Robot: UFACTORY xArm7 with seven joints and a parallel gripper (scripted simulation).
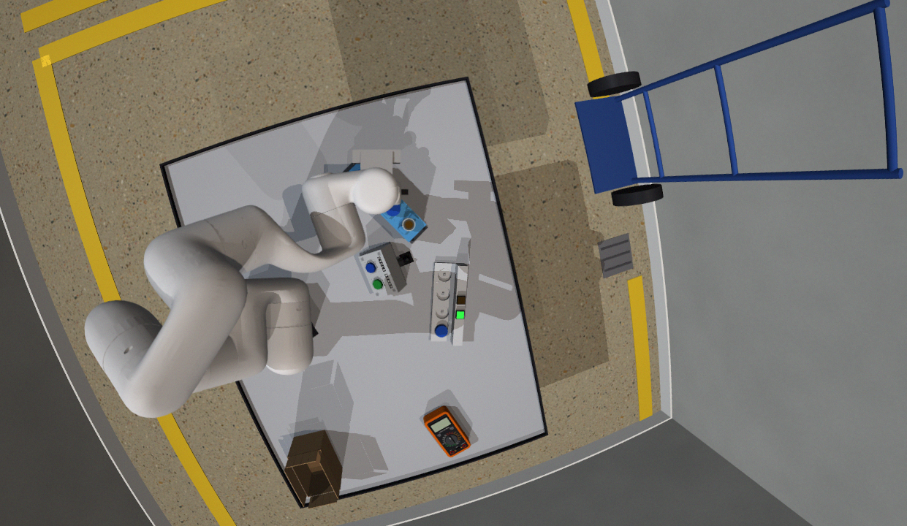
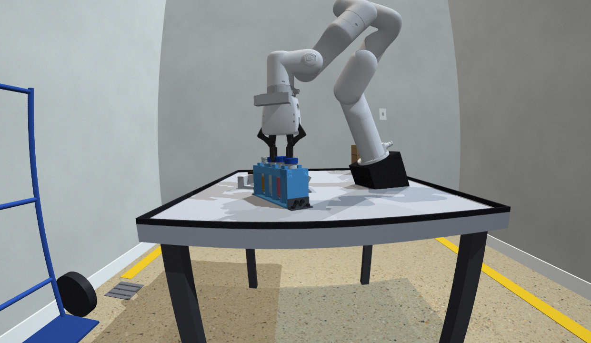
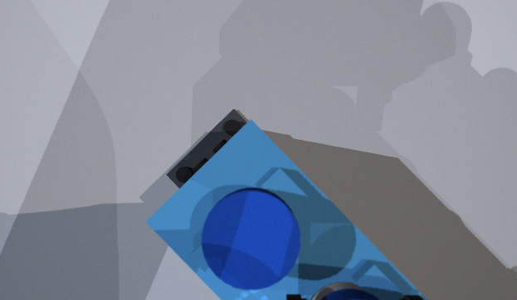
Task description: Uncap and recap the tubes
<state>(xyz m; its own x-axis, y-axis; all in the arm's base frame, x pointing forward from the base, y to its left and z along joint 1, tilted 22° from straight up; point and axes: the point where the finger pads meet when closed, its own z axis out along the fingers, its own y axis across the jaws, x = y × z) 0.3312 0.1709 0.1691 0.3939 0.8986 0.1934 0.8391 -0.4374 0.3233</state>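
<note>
Cap of tube 2 [image 2: 280,159]: a blue cap on top of its tube, the 2nd slot in the rack. In the wrist view only a sliver shows at the bottom edge.
Gripper [image 2: 280,155]: points straight down over the rack, its 2 black fingers [image 2: 272,150] clamped on the cap of tube 2, 1 on each side.
Decapping station [image 1: 398,226]: a light blue rack standing on the table, with 4 tubes in a row. In the exterior view 1 tube holds yellow liquid [image 2: 262,183] and 1 holds red liquid [image 2: 278,185].
Cap of tube 1 [image 3: 250,237]: blue, on its tube, just beside the held cap at the rack's end with the dark block.
Cap of tube 3 [image 1: 394,210]: blue, on its tube.
Tube 4 [image 1: 408,223]: uncapped, with a brown open mouth at the rack's far end.
Cap tray [image 1: 436,267]: a pale strip of 4 round nests, well apart from the rack. Nests 1, 2 and 3 hold nothing.
Cap of tube 4 [image 1: 440,330]: blue, lying in nest 4 at the tray's end.
Green lamp [image 1: 459,314]: lit, beside the nests.
Key housing [image 1: 385,252]: between rack and tray, carrying a blue key [image 1: 370,267] and a green key [image 1: 377,283].
Table [image 1: 378,366]: also carries an orange multimeter [image 1: 446,429] and a cardboard box [image 1: 312,467] near 1 edge.
</note>
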